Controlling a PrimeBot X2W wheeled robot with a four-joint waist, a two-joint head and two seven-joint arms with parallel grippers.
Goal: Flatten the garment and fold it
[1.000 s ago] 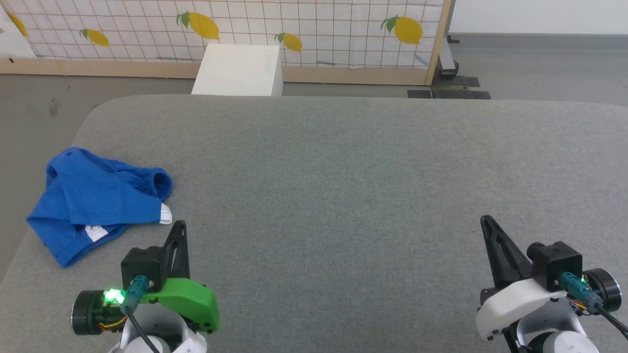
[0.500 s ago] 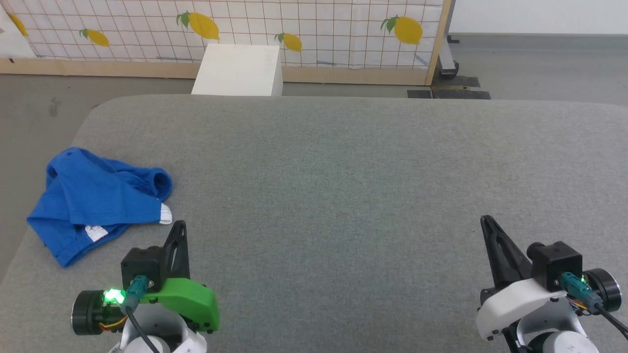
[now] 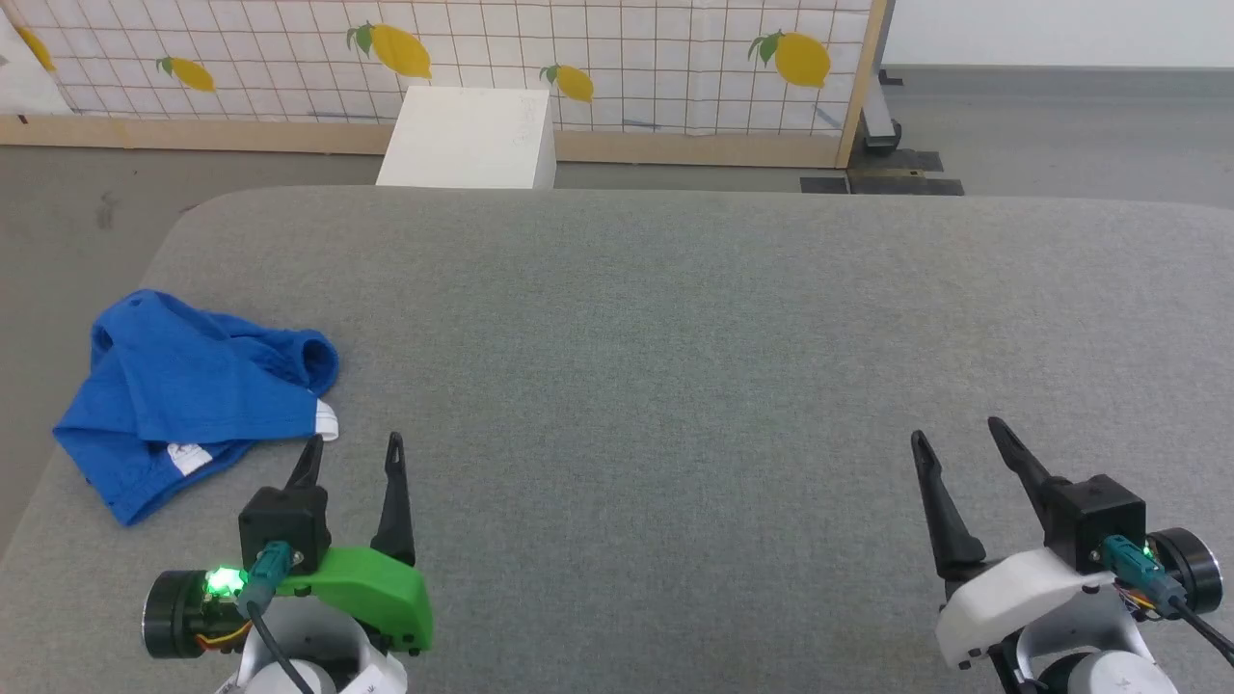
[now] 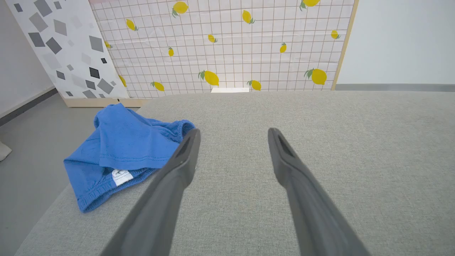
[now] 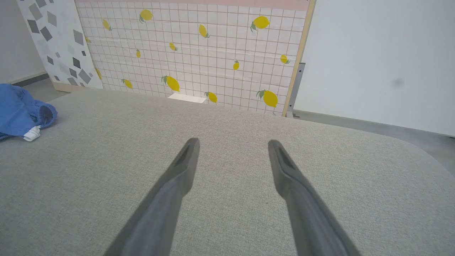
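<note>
Crumpled bright blue soft shorts (image 3: 193, 395) lie in a heap at the left edge of the grey fabric-covered table (image 3: 675, 318). Over the table's near left, just beside the heap, the left gripper (image 3: 355, 441) holds its dark fingers spread wide and grips nothing. Over the near right, the right gripper (image 3: 954, 431) is equally spread and empty.
</note>
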